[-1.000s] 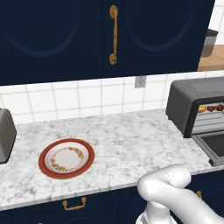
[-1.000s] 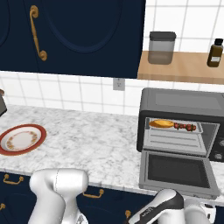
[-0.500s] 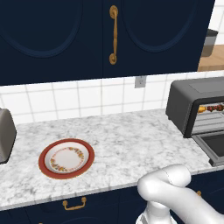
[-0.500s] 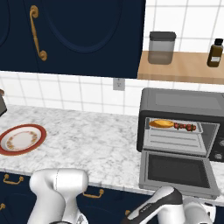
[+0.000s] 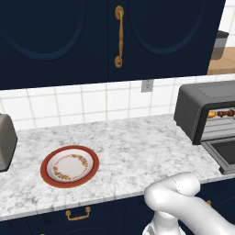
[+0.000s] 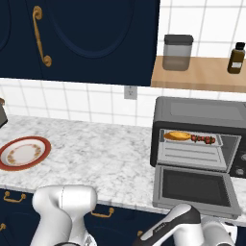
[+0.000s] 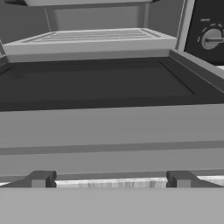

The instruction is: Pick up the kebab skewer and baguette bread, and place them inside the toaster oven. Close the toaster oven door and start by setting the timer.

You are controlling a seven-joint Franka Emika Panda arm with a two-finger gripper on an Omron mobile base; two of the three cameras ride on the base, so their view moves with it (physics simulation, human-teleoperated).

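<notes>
The toaster oven (image 6: 202,129) stands on the counter at the right, also seen from the left base view as the toaster oven (image 5: 202,110). Its door (image 6: 194,187) lies dropped flat open. On the wire rack inside lie the baguette bread (image 6: 177,136) and, to its right, the kebab skewer (image 6: 203,139). The left base view catches the skewer (image 5: 225,113) at the oven's mouth. In the hand view my gripper (image 7: 110,180) sits low, just in front of the door's front edge (image 7: 109,131), open, with its fingertips (image 7: 41,179) wide apart and holding nothing.
The timer dial (image 7: 212,39) is on the oven's right panel. A red-rimmed plate (image 5: 69,166) lies on the marble counter at the left, beside a silver toaster (image 5: 5,142). Above the oven, a wooden shelf carries a jar (image 6: 178,53) and a bottle (image 6: 236,57).
My forearm at the bottom of the right base view has shifted slightly. The oven, the food and the plate have not moved.
</notes>
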